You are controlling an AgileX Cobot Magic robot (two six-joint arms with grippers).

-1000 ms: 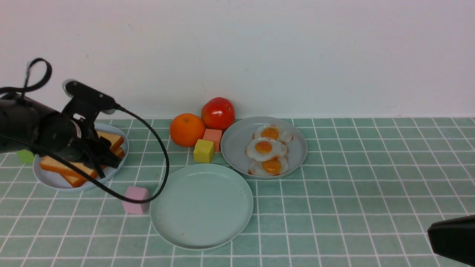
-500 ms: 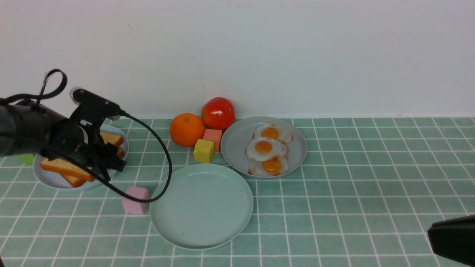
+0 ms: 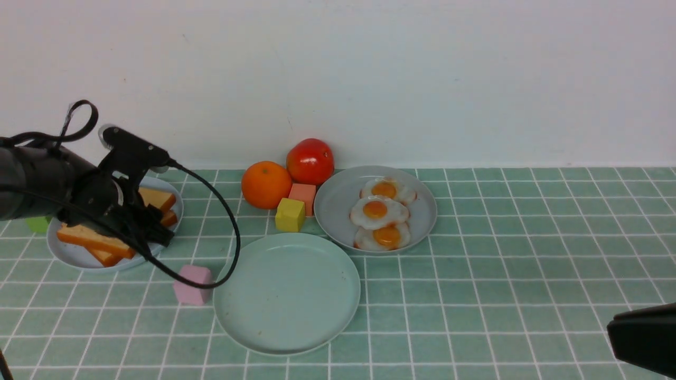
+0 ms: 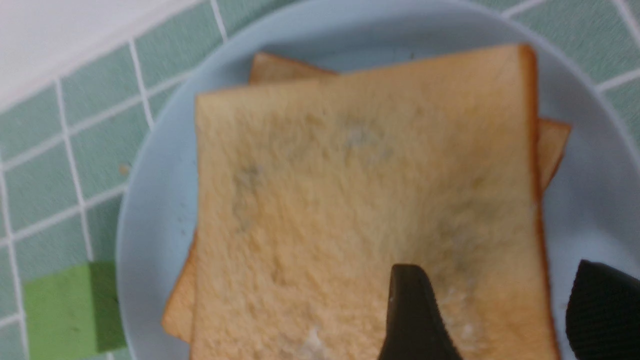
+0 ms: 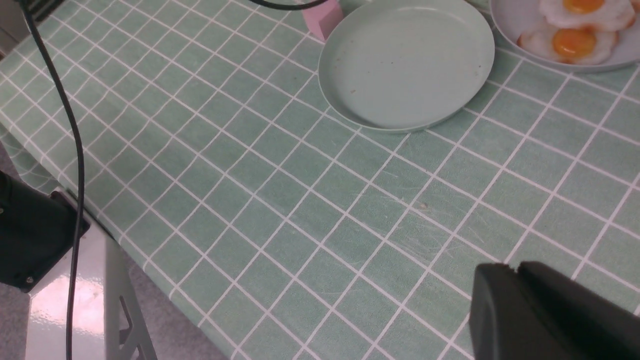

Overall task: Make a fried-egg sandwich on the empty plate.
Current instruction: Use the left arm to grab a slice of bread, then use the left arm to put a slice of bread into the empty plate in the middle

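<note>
Toast slices [image 3: 84, 237] lie stacked on the light blue plate [image 3: 79, 258] at the far left. My left gripper [image 3: 156, 227] hangs open low over their right side. In the left wrist view one finger [image 4: 410, 310] is over the top toast [image 4: 350, 200] and the other is past its crust, over the plate [image 4: 590, 210]. The empty plate [image 3: 288, 293] [image 5: 405, 65] sits mid-table with nothing on it. Three fried eggs [image 3: 376, 210] [image 5: 570, 40] lie on the grey plate [image 3: 330, 206]. My right gripper [image 3: 641, 343] [image 5: 515, 267] is shut and holds nothing, raised at the near right.
An orange [image 3: 266, 184], a tomato [image 3: 310, 161], a yellow cube [image 3: 290, 215] and a salmon cube [image 3: 303, 192] crowd behind the empty plate. A pink block [image 3: 193, 285] lies at its left, under the left arm's cable [image 3: 227, 227]. A green block [image 3: 37, 223] adjoins the toast plate.
My left gripper has come down a little toward the toast and its jaws have spread wider. The right gripper has barely moved.
</note>
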